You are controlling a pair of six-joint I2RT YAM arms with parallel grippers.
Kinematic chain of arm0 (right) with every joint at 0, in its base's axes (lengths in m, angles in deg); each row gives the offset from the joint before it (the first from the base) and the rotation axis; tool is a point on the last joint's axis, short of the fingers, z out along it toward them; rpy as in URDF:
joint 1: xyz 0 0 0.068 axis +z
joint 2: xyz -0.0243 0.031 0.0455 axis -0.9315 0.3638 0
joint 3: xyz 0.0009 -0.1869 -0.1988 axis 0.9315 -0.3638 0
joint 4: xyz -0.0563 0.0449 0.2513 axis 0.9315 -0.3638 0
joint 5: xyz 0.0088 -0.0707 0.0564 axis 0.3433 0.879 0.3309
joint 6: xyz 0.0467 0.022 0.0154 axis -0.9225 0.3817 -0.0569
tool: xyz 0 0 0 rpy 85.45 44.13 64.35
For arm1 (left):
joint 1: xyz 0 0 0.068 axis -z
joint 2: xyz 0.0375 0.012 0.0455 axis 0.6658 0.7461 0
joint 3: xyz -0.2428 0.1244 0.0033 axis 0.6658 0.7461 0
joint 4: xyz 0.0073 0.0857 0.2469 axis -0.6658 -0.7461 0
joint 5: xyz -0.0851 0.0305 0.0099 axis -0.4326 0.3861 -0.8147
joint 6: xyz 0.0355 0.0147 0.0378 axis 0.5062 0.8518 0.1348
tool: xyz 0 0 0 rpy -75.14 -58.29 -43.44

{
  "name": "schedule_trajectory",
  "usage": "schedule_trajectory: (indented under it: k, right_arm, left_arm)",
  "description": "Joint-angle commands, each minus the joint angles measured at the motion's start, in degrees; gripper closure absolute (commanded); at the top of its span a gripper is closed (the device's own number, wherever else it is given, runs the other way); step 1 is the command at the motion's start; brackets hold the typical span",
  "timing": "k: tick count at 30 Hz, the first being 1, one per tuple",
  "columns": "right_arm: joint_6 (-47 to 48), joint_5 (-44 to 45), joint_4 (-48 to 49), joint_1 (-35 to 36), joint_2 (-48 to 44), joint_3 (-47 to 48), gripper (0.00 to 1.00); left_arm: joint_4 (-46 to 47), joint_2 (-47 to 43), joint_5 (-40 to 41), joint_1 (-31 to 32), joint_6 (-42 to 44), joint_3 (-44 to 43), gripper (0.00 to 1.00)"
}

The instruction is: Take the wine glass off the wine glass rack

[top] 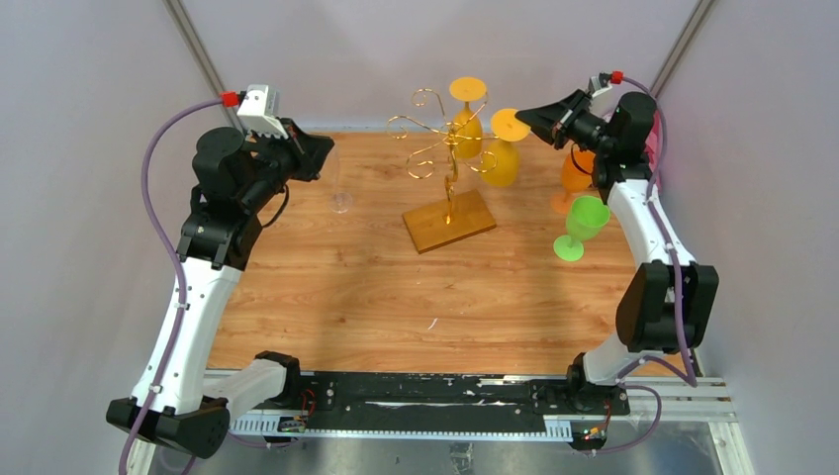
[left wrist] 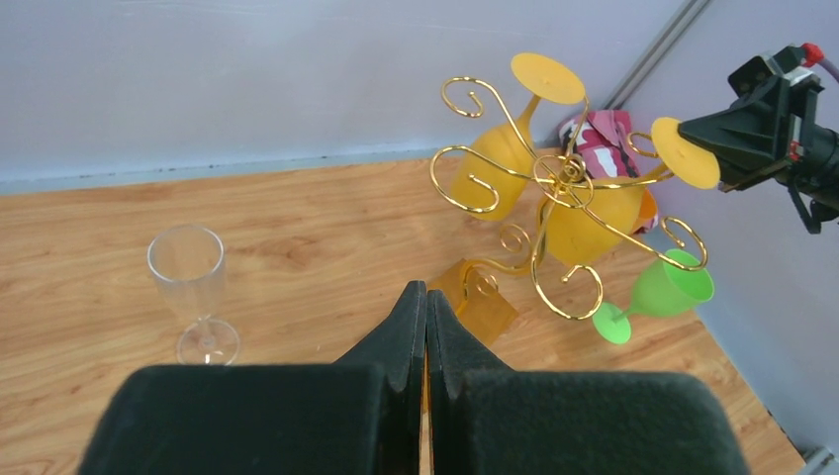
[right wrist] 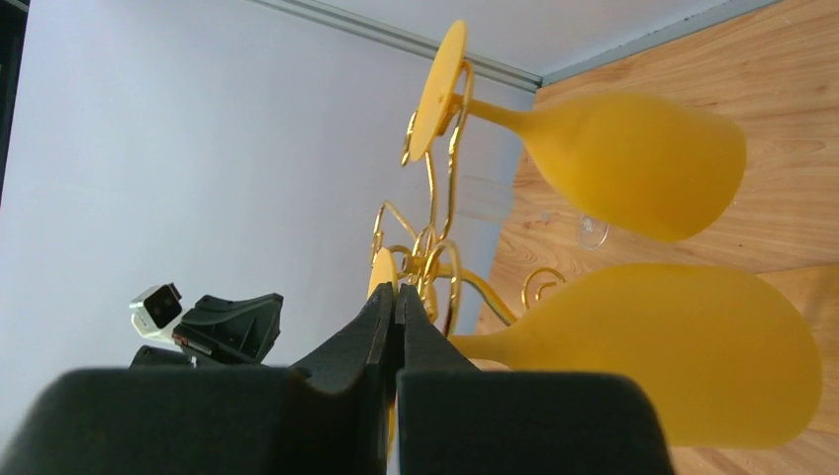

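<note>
— Jaws first?
— Both clenched, only the left on nothing. The right gripper (right wrist: 396, 302) presses its matte black wedge fingers onto a glass's foot; the left gripper (left wrist: 426, 302) presses its own flat together
— And the glass?
— The smooth, opaque yellow wine glass (right wrist: 673, 351) hangs bowl-down, its flat round foot pinched between the right tips, hooked in a curl of the thin gold-wire wine glass rack (top: 447, 158). A second yellow glass (right wrist: 613, 148) hangs farther off
— Ahead of the left tips?
— The rack's amber wooden base (left wrist: 475, 297); leftward, a clear stemmed glass (left wrist: 188, 267) upright on the wood-grain table (top: 326, 297)

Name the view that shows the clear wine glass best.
Left wrist: the clear wine glass stands whole, unobstructed. Top external shows it faint near the left gripper; right wrist only glimpses it behind a yellow glass.
</note>
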Motion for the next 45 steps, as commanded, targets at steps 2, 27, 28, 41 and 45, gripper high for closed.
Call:
schedule_trajectory:
  k: [2, 27, 28, 41, 45]
  right_arm:
    - [0.85, -1.49, 0.89, -0.67, -4.82, -1.09, 1.0]
    - [1.73, -0.16, -1.79, 6.81, 6.61, 12.15, 1.0]
    - [1.88, -0.03, -2.08, 6.79, 6.78, 12.46, 1.0]
    - [5.28, 3.5, -4.17, 0.45, 6.76, 13.23, 1.0]
    - [4.45, 3.53, -2.45, -0.57, 6.8, 12.14, 1.0]
  left_arm:
    - [2.05, -0.31, -1.19, 0.14, -0.92, 1.16, 1.0]
    - [0.82, -0.37, -0.56, 0.14, 0.17, 0.8, 1.0]
    - [0.76, -0.42, -0.5, 0.14, 0.24, 0.85, 1.0]
    - [0.6, -1.01, -0.09, 0.14, 0.47, 1.72, 1.0]
    - [0.69, -1.08, -0.05, 0.14, 0.46, 2.18, 1.0]
